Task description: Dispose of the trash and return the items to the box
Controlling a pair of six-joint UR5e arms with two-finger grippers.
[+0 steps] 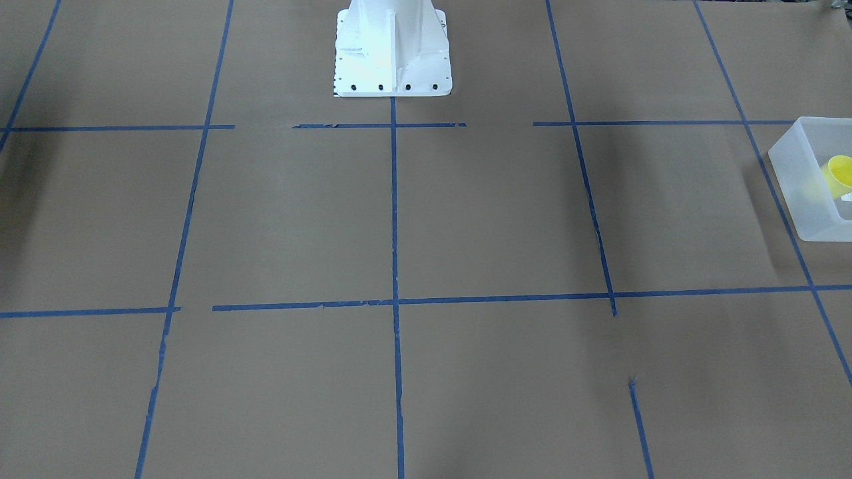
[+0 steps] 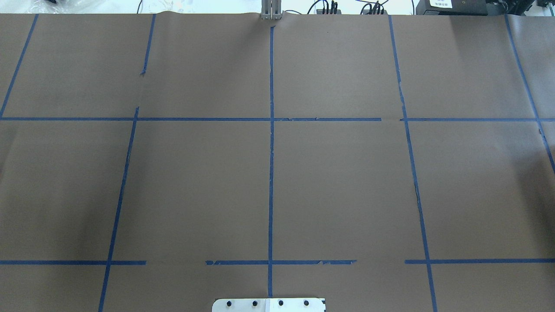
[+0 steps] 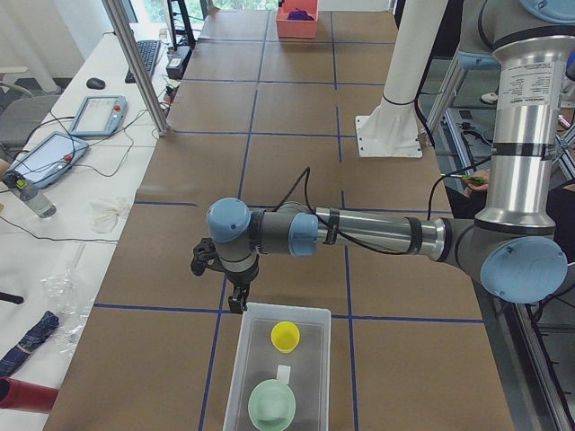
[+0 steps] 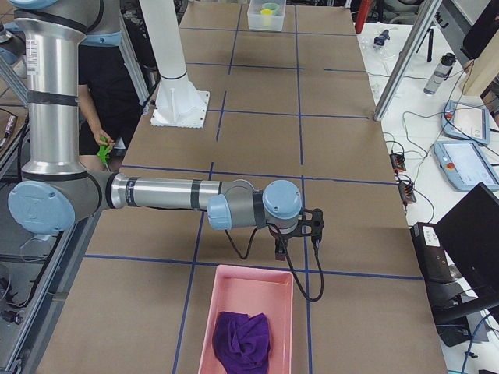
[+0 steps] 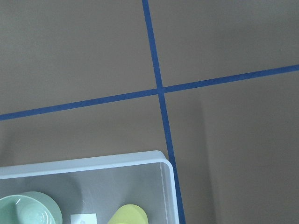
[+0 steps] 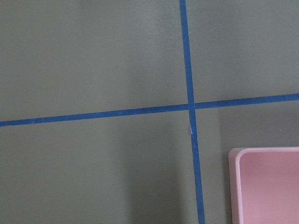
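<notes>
The frosted-white box [image 3: 310, 316] stands at the table's end on my left, and its corner shows in the left wrist view [image 5: 140, 161]. Inside it lie the yellow cup [image 3: 286, 336], a pale green bowl [image 3: 271, 404] and a small white piece [image 3: 284, 372]. The cup also shows in the front-facing view [image 1: 840, 171] and the left wrist view [image 5: 128, 215]. My left gripper [image 3: 236, 305] hangs just beyond the box's far corner; I cannot tell whether it is open or shut. My right gripper [image 4: 280, 253] hangs just beyond a pink bin [image 4: 204, 343]; I cannot tell its state either.
The pink bin holds a purple cloth [image 4: 242, 339], and its corner shows in the right wrist view [image 6: 264, 182]. The white pedestal [image 1: 391, 50] stands at the robot's side of the brown table with its blue tape grid. Desks with tablets and cables run along the far side.
</notes>
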